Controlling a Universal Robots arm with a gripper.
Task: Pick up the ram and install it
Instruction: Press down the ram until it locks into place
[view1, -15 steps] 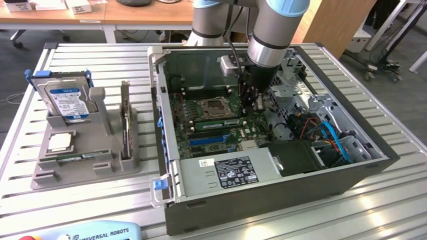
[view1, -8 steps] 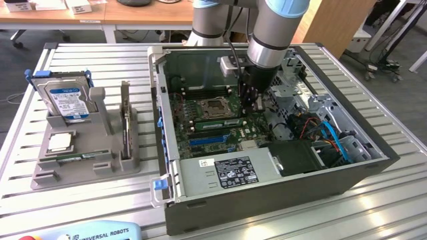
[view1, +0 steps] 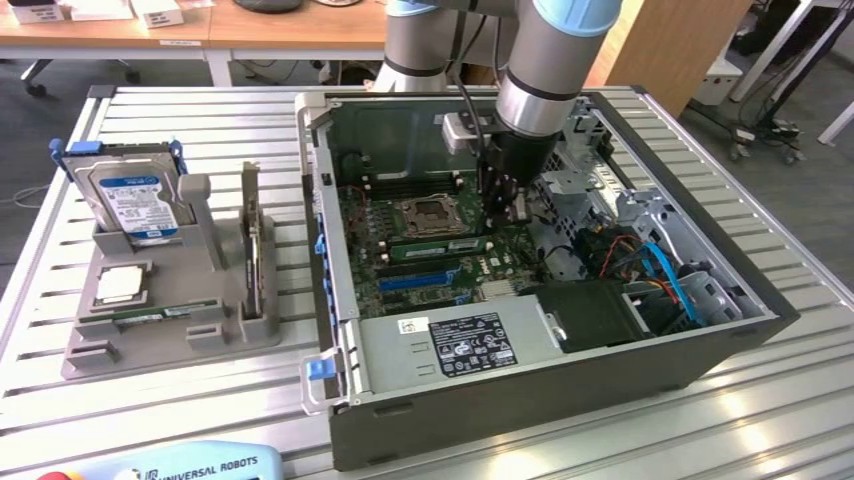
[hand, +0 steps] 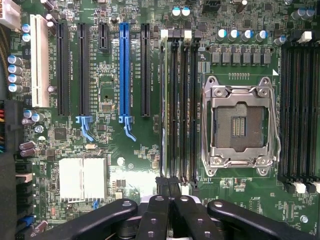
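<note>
Four parts sat in the grey holder at the exterior view's left, among them a blue-labelled hard drive standing upright and, in front of it, a square silver processor lying flat. Further right, inside the open computer case, the ram stood on edge in a memory slot just beside the empty processor socket. The gripper hung over that slot's right end, its fingers pressed together.
</note>
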